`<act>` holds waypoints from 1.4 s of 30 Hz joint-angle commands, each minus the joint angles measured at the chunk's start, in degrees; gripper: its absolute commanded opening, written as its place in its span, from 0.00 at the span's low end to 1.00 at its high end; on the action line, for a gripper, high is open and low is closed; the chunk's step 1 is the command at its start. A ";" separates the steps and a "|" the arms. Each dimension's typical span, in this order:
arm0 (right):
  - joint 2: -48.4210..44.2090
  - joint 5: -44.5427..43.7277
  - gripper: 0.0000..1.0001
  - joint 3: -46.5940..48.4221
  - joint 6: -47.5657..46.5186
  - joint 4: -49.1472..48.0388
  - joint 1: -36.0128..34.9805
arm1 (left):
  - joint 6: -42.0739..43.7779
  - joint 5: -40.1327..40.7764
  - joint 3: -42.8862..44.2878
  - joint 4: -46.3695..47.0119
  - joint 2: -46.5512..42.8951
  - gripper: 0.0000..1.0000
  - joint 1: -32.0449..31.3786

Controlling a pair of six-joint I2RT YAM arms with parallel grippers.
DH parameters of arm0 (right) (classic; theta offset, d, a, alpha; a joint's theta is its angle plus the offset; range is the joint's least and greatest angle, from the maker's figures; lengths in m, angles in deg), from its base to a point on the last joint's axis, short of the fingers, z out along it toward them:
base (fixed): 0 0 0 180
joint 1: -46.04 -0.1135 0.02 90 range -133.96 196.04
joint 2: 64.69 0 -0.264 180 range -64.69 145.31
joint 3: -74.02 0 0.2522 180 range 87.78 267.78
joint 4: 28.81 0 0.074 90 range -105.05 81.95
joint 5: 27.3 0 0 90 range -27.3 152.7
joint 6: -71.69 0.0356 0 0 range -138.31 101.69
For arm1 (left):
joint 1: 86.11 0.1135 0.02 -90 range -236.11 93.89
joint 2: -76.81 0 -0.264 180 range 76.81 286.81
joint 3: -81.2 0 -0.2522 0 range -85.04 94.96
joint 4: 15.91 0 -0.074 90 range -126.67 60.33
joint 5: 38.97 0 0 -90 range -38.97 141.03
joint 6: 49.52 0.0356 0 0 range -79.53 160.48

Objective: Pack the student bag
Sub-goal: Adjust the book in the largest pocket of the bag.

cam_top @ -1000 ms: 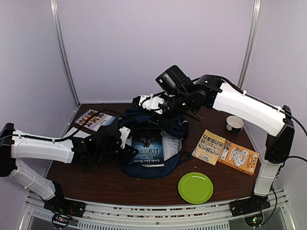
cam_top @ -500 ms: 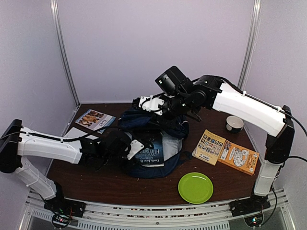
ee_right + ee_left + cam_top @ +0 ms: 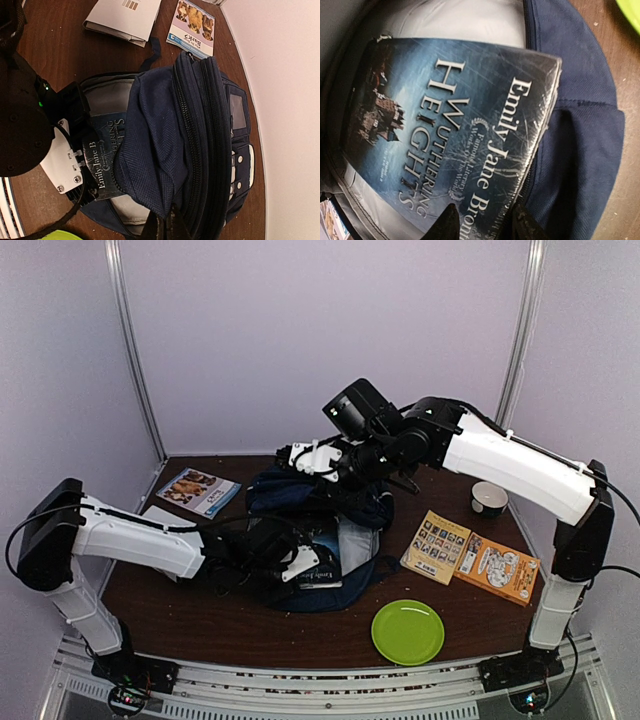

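Packing progress: under way, I judge; one book is partly in, other items lie outside.
Bag: student bag [image 3: 290, 490] mid-table, lying open, grey lining showing.
Inside: dark book [image 3: 455, 125], near end at the rim.
Outside: booklets [image 3: 436, 547] right, green plate [image 3: 408, 632] near, cup [image 3: 489, 499] far right.
Right gripper [image 3: 167, 227]: closed, pinching the bag's flap.
Left gripper [image 3: 487, 225]: part open at the book's near edge.

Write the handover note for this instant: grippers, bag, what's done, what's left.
Left gripper: part open at the near edge of the Wuthering Heights book, which sits partly inside the student bag.
Right gripper: shut on the bag's navy flap, holding the mouth open.
Done: bag open, book partway in.
Left: seat the book; dog booklet, yellow booklet and orange booklet lie outside the bag, probably next.
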 commanded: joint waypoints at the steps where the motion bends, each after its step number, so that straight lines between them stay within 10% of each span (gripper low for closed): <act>1: -0.85 2.56 0.00 0.90 -0.56 -1.14 -0.86 | 0.88 4.51 1.84 0.30 2.49 0.40 -0.72; 15: -4.19 6.13 0.00 -3.67 -2.34 -3.41 -0.93 | 3.31 22.78 2.69 0.36 5.60 0.40 -0.67; 42: -3.98 5.40 0.00 -3.60 -3.03 -3.03 -1.07 | 8.48 27.96 11.94 12.22 16.97 0.39 5.22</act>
